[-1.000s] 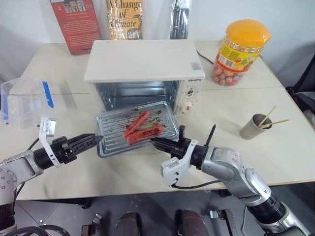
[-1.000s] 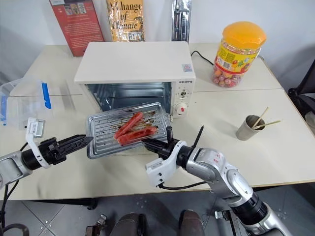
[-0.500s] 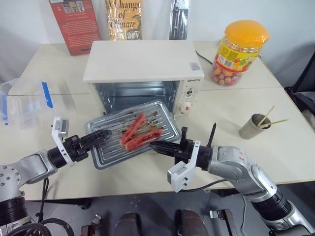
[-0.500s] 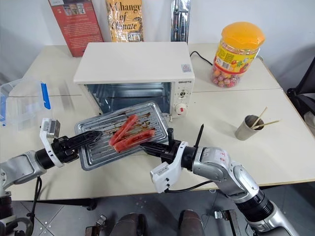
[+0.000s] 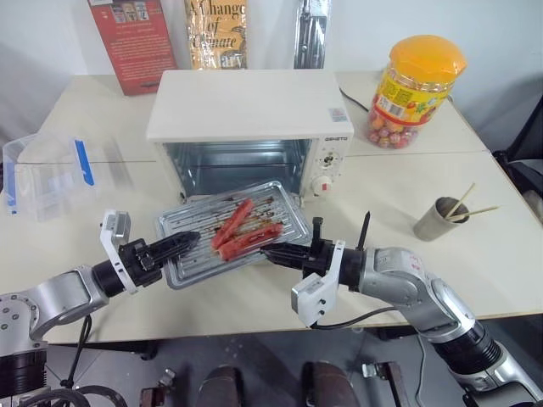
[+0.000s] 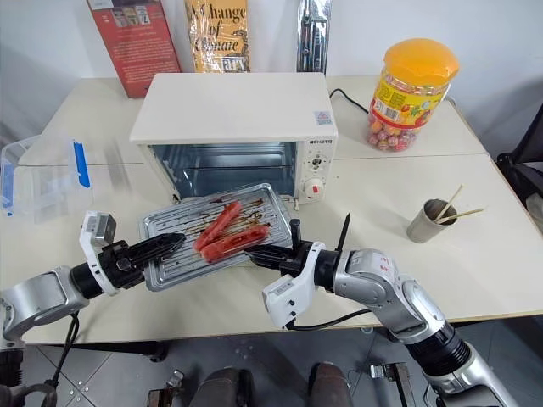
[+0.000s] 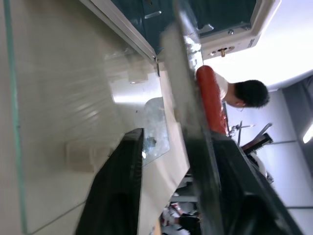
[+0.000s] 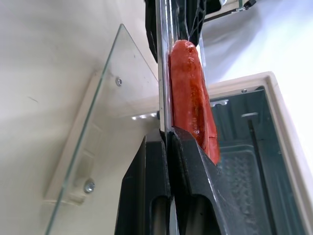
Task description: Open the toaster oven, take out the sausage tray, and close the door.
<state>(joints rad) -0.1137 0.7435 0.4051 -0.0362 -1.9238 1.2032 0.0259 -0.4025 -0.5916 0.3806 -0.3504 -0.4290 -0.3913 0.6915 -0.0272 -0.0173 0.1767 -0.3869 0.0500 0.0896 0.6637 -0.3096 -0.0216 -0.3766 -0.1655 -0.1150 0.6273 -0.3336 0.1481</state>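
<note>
Now the right pincer (image 6: 254,252) clamps the sausage tray's (image 6: 170,231) near rim, holding it level before the toaster oven (image 6: 233,127) so the sausages (image 6: 222,236) stay put. The left pincer (image 6: 166,244) straddles the tray's far-left edge to share the load, though I cannot tell whether it grips yet.

tabletop (image 5: 407,186): cream, seam running across | jar (image 5: 417,89): clear, orange lid, coloured candies, far right | cup (image 5: 438,219): grey, sticks leaning out, right side | box (image 5: 47,174): clear plastic, blue clip, left edge | red book (image 5: 129,38), gold book (image 5: 214,32), silver pack (image 5: 310,32): upright along back wall
</note>
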